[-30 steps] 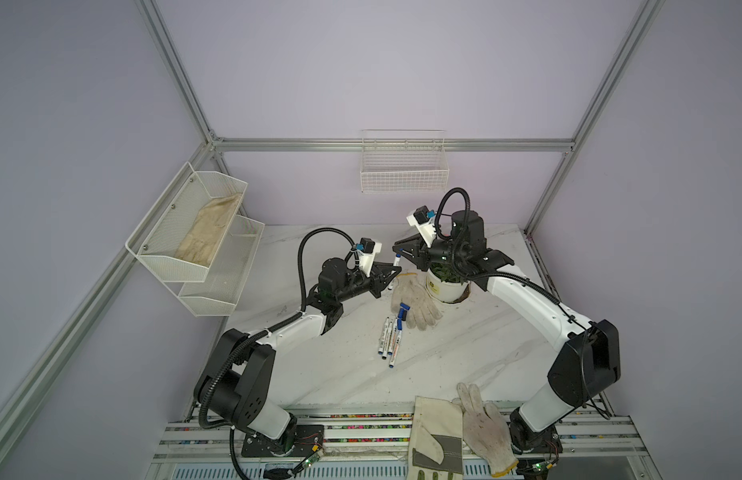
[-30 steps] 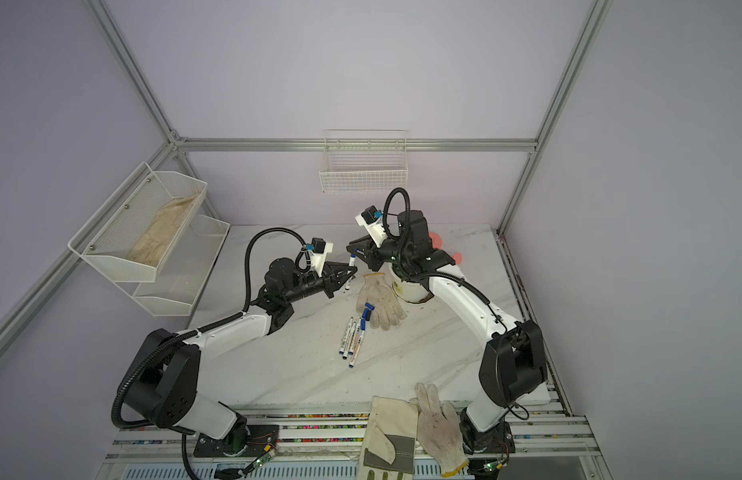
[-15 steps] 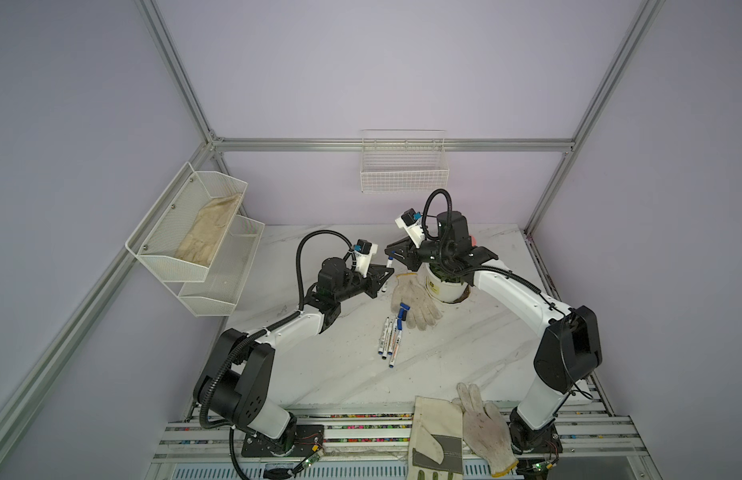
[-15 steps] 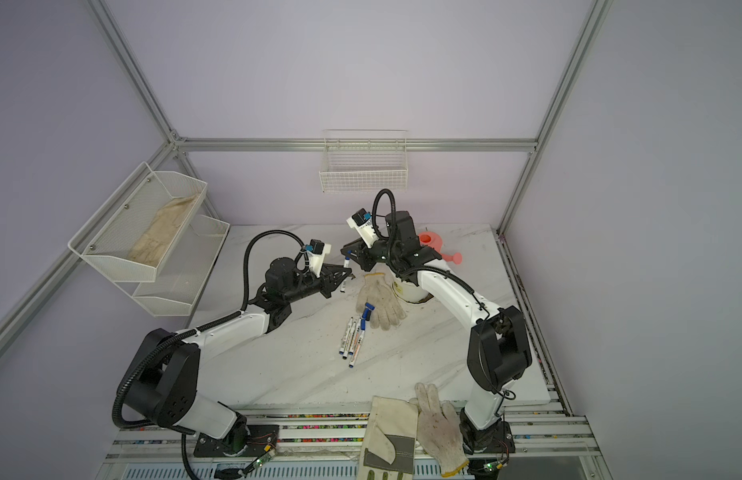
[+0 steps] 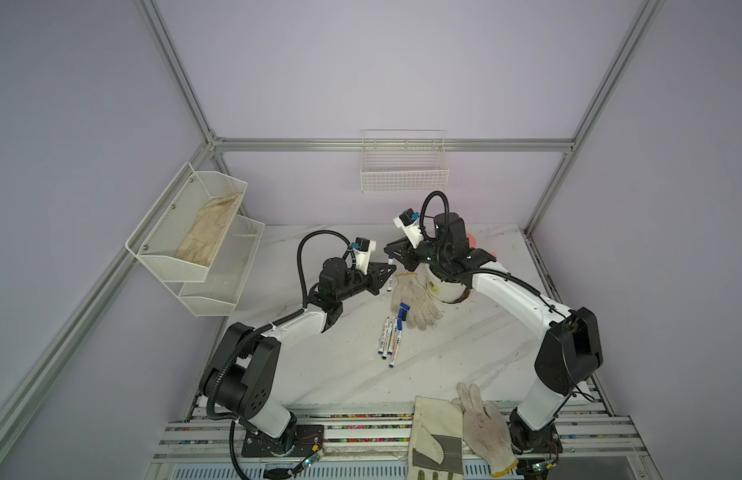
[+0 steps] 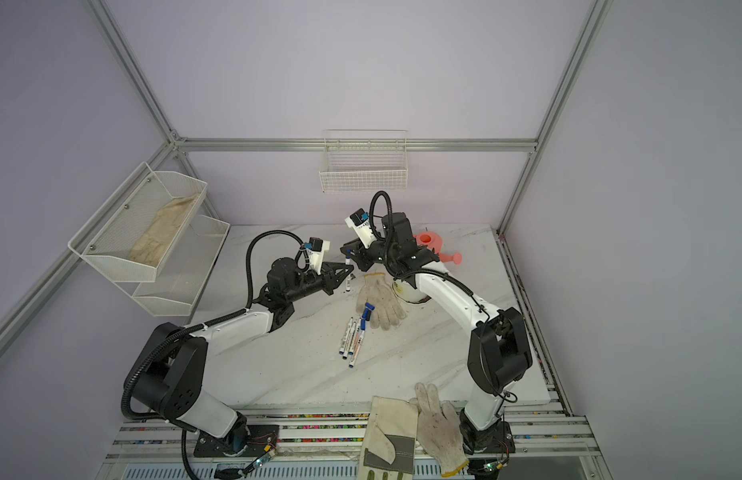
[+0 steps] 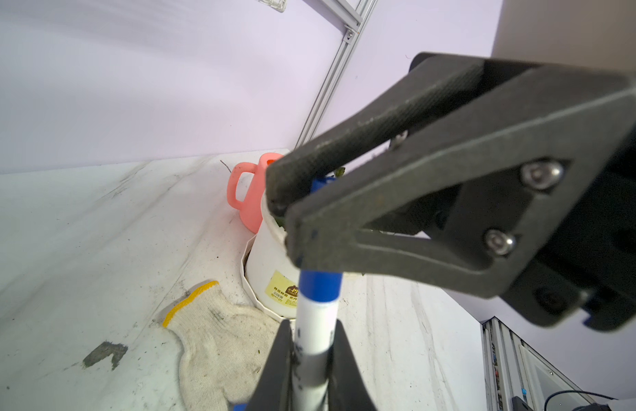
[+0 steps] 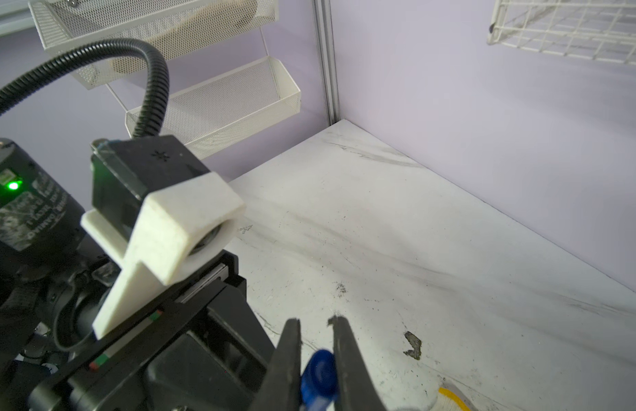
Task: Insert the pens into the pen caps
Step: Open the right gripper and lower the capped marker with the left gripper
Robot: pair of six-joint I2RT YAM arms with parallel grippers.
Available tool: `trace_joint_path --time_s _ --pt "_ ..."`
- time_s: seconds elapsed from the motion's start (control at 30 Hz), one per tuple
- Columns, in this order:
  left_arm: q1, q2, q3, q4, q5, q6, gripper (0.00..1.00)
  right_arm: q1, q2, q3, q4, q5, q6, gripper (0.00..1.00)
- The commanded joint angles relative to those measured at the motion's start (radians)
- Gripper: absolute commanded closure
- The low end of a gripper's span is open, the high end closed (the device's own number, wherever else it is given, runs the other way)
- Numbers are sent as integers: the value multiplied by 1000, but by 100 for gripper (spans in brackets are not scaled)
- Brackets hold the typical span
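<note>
L gripper clamped on pen, held above table; R gripper pinching blue cap, cap looks partly over pen tip. Step: seating cap. Nxt: press coaxial, no tilt, then release. Other pens lie by glove.

The left arm and right arm have white shells and black joints. A black corrugated cable loops near a white camera mount. The gripper fingers are dark grey and triangular, with two silver screws. A green light glows on one motor.
</note>
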Motion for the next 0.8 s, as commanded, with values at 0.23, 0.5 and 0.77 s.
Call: trace_joint_path --time_s 0.23,0.5,0.77 --pt "-8 -16 2 248 -411 -76 100 -67 -33 -11 -164 -91 149 57" --pt "-12 73 -19 149 -431 -137 100 -137 -149 -90 158 -66 361 37" --pt "-12 230 158 -114 -334 -140 100 -140 -92 -110 55 47 415 43"
